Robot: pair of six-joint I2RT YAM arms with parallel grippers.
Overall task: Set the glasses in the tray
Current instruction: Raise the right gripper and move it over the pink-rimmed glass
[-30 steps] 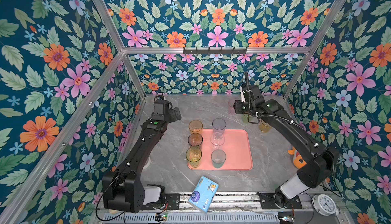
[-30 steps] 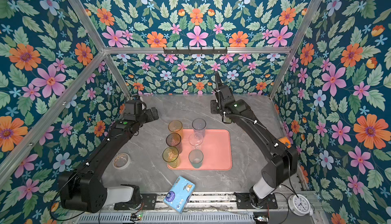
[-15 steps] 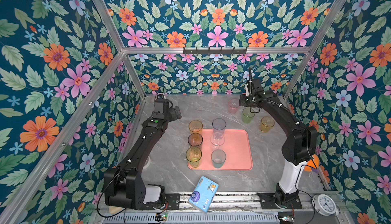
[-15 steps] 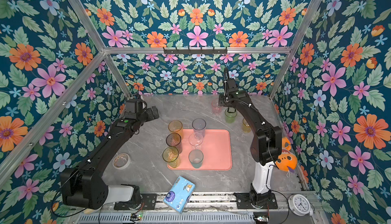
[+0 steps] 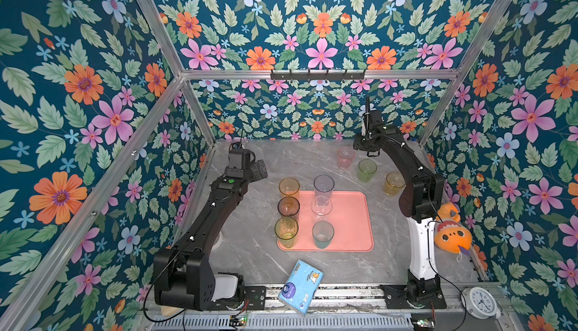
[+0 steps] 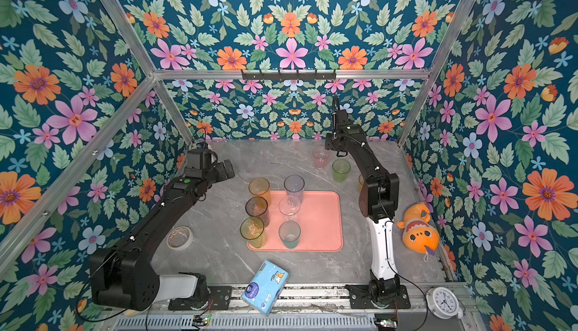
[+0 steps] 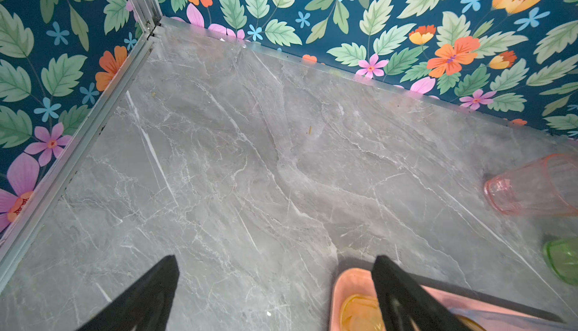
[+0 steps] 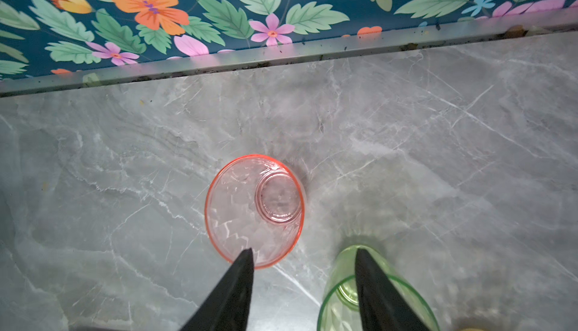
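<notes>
The salmon-pink tray (image 5: pixel 353 220) (image 6: pixel 319 220) lies mid-table and holds several glasses: amber (image 5: pixel 289 187), brownish (image 5: pixel 288 206), yellow (image 5: pixel 286 231), grey (image 5: pixel 323 185), clear (image 5: pixel 321 207) and teal (image 5: pixel 322 234). A pink glass (image 5: pixel 345 156) (image 8: pixel 253 210), a green glass (image 5: pixel 367 170) (image 8: pixel 375 295) and a yellow glass (image 5: pixel 394 183) stand on the marble behind it. My right gripper (image 8: pixel 303 256) hangs open above the gap between pink and green, holding nothing. My left gripper (image 7: pixel 276 260) (image 5: pixel 259 170) is wide open over bare marble beside the tray's far left corner (image 7: pixel 350 285).
A blue tissue pack (image 5: pixel 301 287) lies at the front edge. An orange plush fish (image 5: pixel 453 235) sits by the right wall, a tape roll (image 6: pixel 179 237) under the left arm, a clock (image 5: pixel 480 301) at the front right. The back wall (image 8: pixel 281 10) is close behind the pink glass.
The right arm has folded up from a low stretched pose, and its gripper has shifted slightly toward the back wall over the pink and green glasses. The left arm and the glasses have stayed put.
</notes>
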